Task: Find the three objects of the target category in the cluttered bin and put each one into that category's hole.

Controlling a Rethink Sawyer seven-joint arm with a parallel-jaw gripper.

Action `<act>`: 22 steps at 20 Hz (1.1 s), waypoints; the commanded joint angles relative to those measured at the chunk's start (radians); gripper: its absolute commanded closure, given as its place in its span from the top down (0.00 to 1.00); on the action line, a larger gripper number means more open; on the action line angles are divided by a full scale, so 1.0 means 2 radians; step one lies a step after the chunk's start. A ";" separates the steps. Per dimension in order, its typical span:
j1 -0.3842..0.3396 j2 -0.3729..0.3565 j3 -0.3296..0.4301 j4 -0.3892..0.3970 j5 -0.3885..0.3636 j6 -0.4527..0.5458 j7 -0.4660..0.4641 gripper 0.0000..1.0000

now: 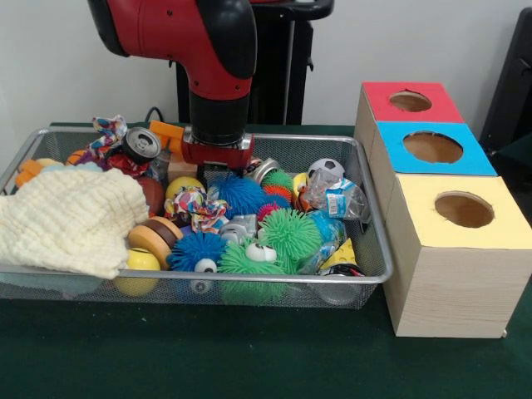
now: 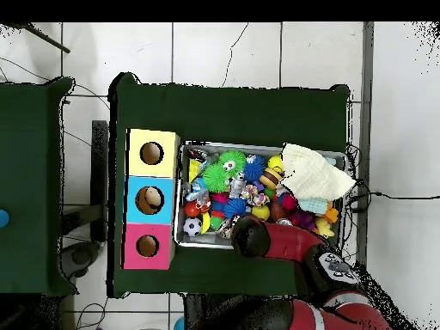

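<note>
At the left of the silver wire-mesh bin [image 1: 370, 208], a cream waffle-weave cloth [image 1: 71, 218] is heaped over the near corner, likely hiding toys beneath it, which is why a search has to dig rather than just look. Behind it lie a knotted multicoloured rope toy [image 1: 108, 133] and a crushed drinks can [image 1: 141, 145]. Toward the middle, the red and black arm's end effector [image 1: 218, 166] comes down at the far side of the bin, low among the clutter just behind a spiky blue rubber ball [image 1: 243, 194]; whether it is wide, narrow or holding anything I cannot tell, since the toys and its own body hide the tips. Nearer lie spiky green balls with googly eyes [image 1: 290, 233]; a small football [image 1: 327, 169] lies in the bin's far right corner. Which category is the target cannot be told, though the spiky balls seem plausible candidates.

On the green tabletop [image 1: 249, 357] right of the bin stand three wooden boxes with holes, red-topped [image 1: 411, 101] farthest, blue-topped [image 1: 432, 147] between, yellow-topped [image 1: 463, 209] nearest, set just beside the bin so each drop is a short carry.
</note>
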 commanded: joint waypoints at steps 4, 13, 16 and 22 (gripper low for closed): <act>0.001 0.056 0.020 -0.059 -0.011 -0.038 0.046 0.00; 0.008 0.004 0.035 -0.056 0.013 0.031 0.039 0.00; 0.011 -0.005 0.034 -0.055 0.018 0.045 0.041 0.00; 0.007 -0.042 0.051 -0.049 0.037 0.098 0.034 0.00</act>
